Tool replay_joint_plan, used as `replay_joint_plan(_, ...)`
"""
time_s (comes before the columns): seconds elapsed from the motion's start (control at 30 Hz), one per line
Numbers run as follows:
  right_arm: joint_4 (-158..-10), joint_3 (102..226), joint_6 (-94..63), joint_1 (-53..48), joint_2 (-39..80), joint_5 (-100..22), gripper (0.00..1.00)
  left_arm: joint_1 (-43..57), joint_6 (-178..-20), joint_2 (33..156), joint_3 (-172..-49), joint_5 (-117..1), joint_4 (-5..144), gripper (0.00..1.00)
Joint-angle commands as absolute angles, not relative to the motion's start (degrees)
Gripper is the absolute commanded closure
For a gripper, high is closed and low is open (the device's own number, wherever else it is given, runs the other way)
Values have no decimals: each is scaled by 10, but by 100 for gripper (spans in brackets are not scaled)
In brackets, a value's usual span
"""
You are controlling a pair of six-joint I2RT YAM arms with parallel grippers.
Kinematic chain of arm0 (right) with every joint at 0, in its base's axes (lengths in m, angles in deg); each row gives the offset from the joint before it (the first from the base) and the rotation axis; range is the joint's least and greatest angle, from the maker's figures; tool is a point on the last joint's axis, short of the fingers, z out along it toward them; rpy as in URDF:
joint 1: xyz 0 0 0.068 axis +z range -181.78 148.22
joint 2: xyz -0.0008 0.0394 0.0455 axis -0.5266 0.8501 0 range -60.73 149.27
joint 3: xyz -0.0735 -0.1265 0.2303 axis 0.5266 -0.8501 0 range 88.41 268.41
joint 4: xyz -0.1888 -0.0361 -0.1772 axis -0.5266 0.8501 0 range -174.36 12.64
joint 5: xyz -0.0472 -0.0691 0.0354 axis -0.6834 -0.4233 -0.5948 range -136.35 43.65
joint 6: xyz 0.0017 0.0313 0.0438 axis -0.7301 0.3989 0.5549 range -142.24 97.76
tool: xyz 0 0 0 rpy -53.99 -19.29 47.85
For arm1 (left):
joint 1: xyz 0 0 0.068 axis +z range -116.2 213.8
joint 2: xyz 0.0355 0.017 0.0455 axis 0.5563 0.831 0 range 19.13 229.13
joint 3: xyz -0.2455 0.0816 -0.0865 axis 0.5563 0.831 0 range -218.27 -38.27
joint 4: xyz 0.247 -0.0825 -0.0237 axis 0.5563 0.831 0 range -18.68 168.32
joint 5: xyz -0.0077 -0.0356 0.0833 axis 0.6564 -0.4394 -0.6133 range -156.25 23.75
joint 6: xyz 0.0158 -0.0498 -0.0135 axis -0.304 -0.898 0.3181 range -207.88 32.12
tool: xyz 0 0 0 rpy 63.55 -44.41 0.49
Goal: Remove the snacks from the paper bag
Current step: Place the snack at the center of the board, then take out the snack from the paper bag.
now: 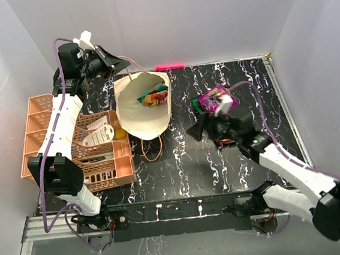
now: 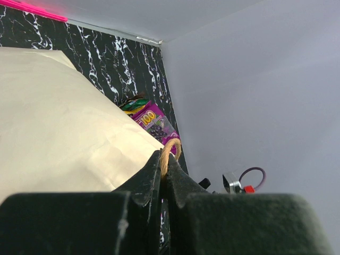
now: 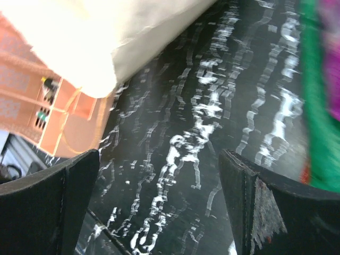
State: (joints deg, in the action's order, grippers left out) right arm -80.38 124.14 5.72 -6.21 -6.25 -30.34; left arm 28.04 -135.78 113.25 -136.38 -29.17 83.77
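— Nearest: the right gripper [image 3: 159,156], jaws wide, empty, a fact only its wrist view shows.
— Beyond, magenta snacks [image 1: 215,101] at three o'clock of the paper bag [image 1: 136,116], another packet [image 1: 155,96] inside; the left gripper [image 2: 164,159] pinches its handle [image 2: 170,147].

The left arm [image 1: 59,129] and right arm [image 1: 285,166] have white links between bulky black joints, each with a thin purple cable [image 1: 59,63]. The right gripper [image 3: 160,154] has matte black fingers [image 3: 48,207], one scuffed along its inner edge.
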Motion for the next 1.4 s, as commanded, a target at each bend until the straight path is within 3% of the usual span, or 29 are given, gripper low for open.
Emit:
replay_joint_plan(0.0, -804, 1383, -41, 102, -5, -475, 2, 277, -1365, 1095, -1353, -278, 826, 100)
replay_joint_plan(0.23, -811, 1496, -406, 272, 122, -483, 2, 263, -1374, 1082, -1322, -266, 813, 100)
replay_joint_plan(0.37, -883, 1486, -595, 277, 155, -476, 0, 247, -1382, 1067, -1304, -265, 802, 100)
replay_joint_plan(0.5, -920, 1501, -714, 272, 213, -513, 9, 229, -1384, 1049, -1279, -267, 795, 100)
replay_joint_plan(0.6, -942, 1519, -747, 248, 254, -523, 29, 222, -1389, 1042, -1268, -266, 788, 100)
replay_joint_plan(0.77, -960, 1545, -754, 218, 315, -524, 36, 217, -1391, 1042, -1277, -263, 785, 100)
replay_joint_plan(0.97, -1021, 1559, -699, 191, 368, -516, 37, 217, -1392, 1044, -1284, -257, 785, 100)
replay_joint_plan(1.07, -1053, 1555, -676, 164, 384, -457, 37, 217, -1387, 1042, -1284, -257, 792, 100)
replay_joint_plan(1.37, -1118, 1578, -718, 133, 458, -386, 32, 217, -1390, 1039, -1283, -253, 786, 100)
